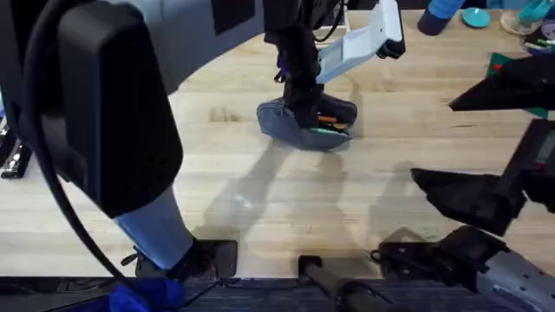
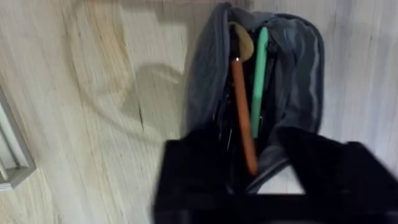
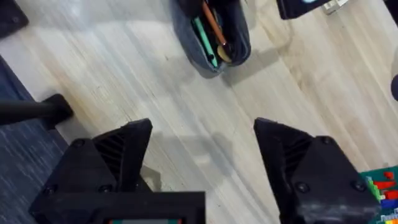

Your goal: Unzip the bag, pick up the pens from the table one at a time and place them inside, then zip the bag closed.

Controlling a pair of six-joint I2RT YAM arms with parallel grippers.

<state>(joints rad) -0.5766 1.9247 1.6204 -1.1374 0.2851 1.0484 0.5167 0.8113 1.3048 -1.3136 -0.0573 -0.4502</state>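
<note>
The blue-grey bag (image 1: 305, 128) lies unzipped on the table (image 1: 243, 191), past its middle. An orange pen (image 2: 242, 112) and a green pen (image 2: 259, 81) lie inside the opening, with a round tan object beside them. My left gripper (image 2: 249, 152) hangs right over the bag's mouth. Its black fingers (image 2: 193, 174) are open on either side of the orange pen's near end. My right gripper (image 3: 205, 143) is wide open above bare wood, well short of the bag (image 3: 214, 43), with nothing between its fingers.
Blue and teal items (image 1: 473, 16) sit at the table's far right corner. A box of small coloured pieces (image 3: 382, 186) lies close to the right gripper. A metal object (image 1: 13, 160) rests at the left edge. Bare wood stretches between the bag and the arm bases.
</note>
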